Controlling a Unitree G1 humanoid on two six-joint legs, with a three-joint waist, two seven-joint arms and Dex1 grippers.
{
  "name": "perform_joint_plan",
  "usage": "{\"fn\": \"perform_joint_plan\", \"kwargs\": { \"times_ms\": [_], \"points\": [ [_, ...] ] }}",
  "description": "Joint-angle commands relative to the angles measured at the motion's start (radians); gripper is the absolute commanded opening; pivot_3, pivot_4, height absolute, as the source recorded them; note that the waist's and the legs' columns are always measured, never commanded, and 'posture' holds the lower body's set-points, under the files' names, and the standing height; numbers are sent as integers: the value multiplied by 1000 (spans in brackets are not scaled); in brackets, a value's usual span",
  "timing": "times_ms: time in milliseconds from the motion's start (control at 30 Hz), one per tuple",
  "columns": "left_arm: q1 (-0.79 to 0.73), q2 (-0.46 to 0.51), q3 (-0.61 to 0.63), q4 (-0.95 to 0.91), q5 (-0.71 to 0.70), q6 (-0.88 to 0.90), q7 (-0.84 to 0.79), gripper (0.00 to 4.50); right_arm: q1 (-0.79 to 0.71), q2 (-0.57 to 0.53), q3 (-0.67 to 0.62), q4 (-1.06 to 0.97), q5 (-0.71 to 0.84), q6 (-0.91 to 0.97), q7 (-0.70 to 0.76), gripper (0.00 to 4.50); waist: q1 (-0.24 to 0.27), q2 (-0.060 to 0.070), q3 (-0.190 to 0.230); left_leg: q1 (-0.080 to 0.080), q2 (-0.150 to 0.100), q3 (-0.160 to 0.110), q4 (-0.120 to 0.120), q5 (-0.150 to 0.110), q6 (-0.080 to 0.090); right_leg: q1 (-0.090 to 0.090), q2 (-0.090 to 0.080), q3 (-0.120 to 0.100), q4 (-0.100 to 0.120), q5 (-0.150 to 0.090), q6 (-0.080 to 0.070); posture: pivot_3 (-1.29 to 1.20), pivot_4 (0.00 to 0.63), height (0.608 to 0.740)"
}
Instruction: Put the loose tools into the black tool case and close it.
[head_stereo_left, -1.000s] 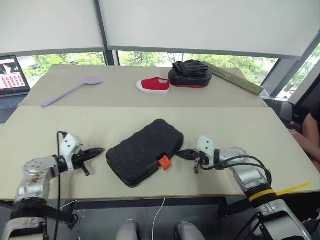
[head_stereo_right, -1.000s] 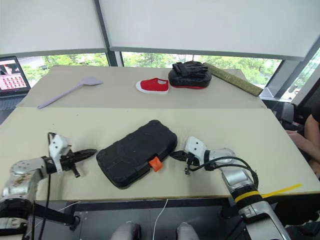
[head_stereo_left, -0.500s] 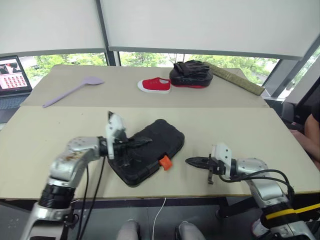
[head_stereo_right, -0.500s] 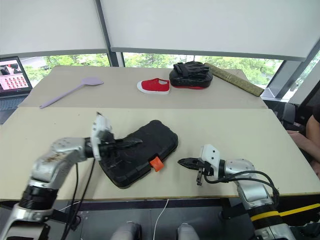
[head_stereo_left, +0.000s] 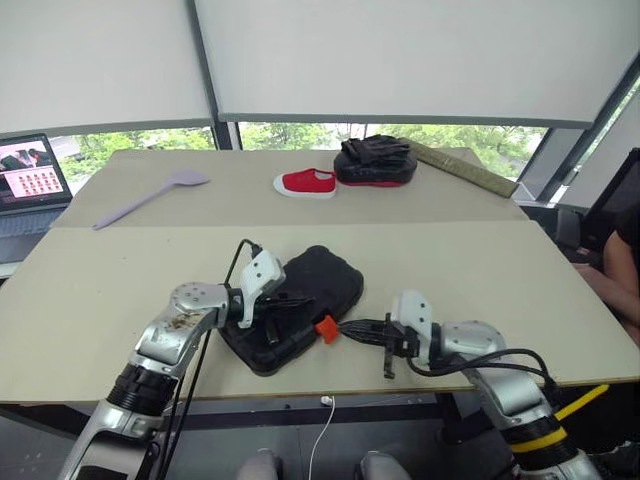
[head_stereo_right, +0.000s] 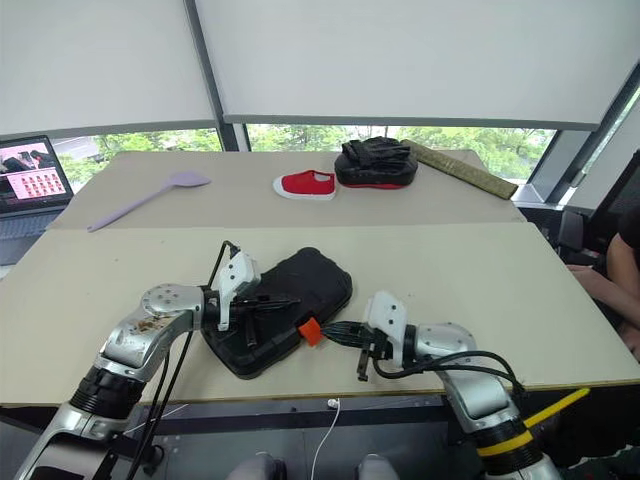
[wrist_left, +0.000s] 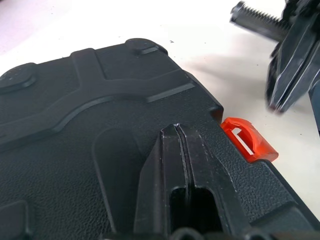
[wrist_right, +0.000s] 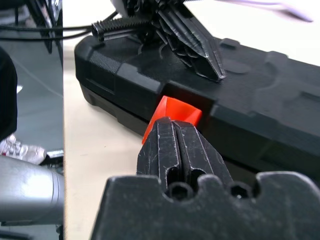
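Black case lies shut on your desk: left claw, pressed together, pins the lid while right claw, also closed, noses the orange latch, likely to snap it.

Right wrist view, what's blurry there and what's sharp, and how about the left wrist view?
Right wrist view: right claw and orange latch sharp, top right corner streaked with blur. Left wrist view: black tool case crisp, the other claw beyond the latch soft, table behind washed out bright.
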Motion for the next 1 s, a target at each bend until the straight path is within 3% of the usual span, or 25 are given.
{"fn": "perform_joint_plan", "kwargs": {
  "times_ms": [33,233,467,767,1000],
  "points": [
    [54,10,-37,79,42,40,2,0,-31,23,21,78,-45,-27,-18,68,-1,0,-1,0,0,0,0,1,1,0,0,0,0,0,0,0,150,740],
    [72,16,-24,63,39,42,4,0,-70,63,37,196,-89,-99,-21,68,-5,0,-1,1,0,0,-3,2,4,0,0,0,0,0,0,0,150,740],
    [70,-11,-15,92,47,29,28,0,-108,102,24,190,-71,-90,-10,68,-4,0,-1,2,0,0,-7,2,4,-1,0,0,0,-1,0,0,150,740],
    [93,-12,-20,95,49,24,22,0,1,-70,2,13,-30,71,84,68,-1,0,-2,3,-2,0,-9,0,-1,-1,-2,0,-1,-3,-2,0,150,740],
    [87,-9,-29,103,51,28,6,0,-23,-34,-1,-20,-16,98,43,68,-2,1,-3,5,-2,0,-11,-1,-1,0,-3,0,-3,-4,-2,0,150,740]
  ]
}}
